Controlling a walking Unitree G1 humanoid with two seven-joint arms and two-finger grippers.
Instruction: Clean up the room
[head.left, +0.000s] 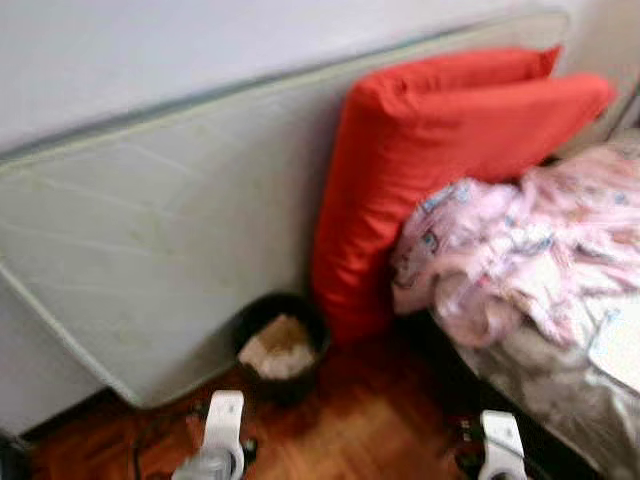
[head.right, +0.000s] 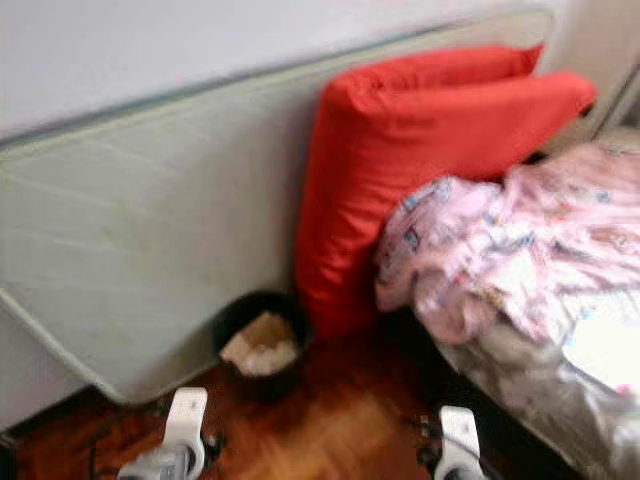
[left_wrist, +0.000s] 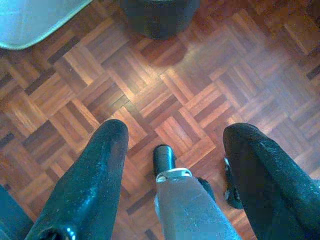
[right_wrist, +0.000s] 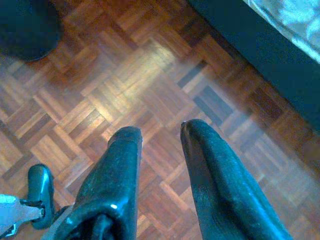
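A black waste bin (head.left: 281, 352) holding crumpled paper stands on the parquet floor (head.left: 360, 420) at the foot of a leaning mattress (head.left: 160, 230). One folded red cushion rests upright against the mattress beside the bed. A crumpled pink patterned blanket (head.left: 520, 250) lies on the bed (head.left: 560, 390). My left gripper (left_wrist: 177, 127) hangs above bare floor, fingers wide apart and empty, with the bin (left_wrist: 159, 17) just ahead. My right gripper (right_wrist: 160, 129) hangs low near the dark bed base (right_wrist: 260, 60), its fingers a little apart with nothing between them.
The mattress stands on edge along the white wall (head.left: 150, 50) and its rounded corner (left_wrist: 30, 25) reaches the floor. My own foot (left_wrist: 164, 157) shows under the left gripper. The bed closes off the right side; open floor lies between bin and bed.
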